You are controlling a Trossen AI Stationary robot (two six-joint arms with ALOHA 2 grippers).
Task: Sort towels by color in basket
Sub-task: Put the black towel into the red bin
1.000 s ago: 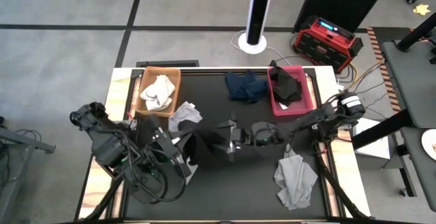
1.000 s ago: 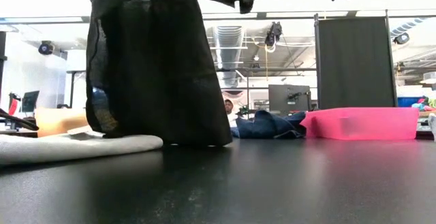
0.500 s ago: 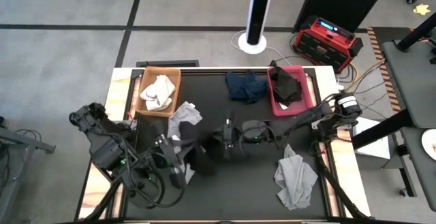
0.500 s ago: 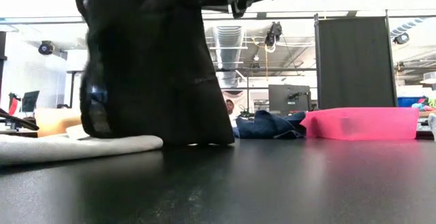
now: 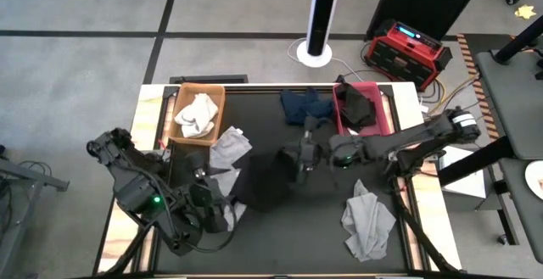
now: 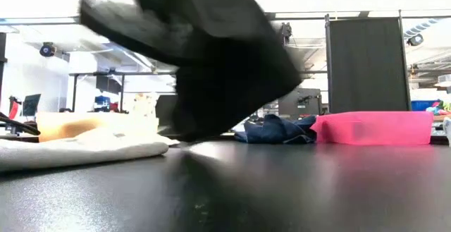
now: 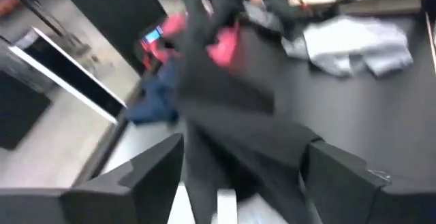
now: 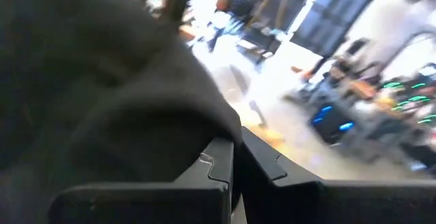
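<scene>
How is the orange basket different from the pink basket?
The orange basket sits at the table's far left and holds a white towel. The pink basket sits at the far right and holds a black towel. Both are open-topped and rectangular.

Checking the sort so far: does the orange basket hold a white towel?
Yes, a crumpled white cloth towel lies inside the orange basket at the table's far left.

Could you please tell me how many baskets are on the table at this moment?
2. An orange basket sits at the table's far left, holding a white towel. A pink basket sits at the far right, holding a black towel. None appears hidden.
</scene>
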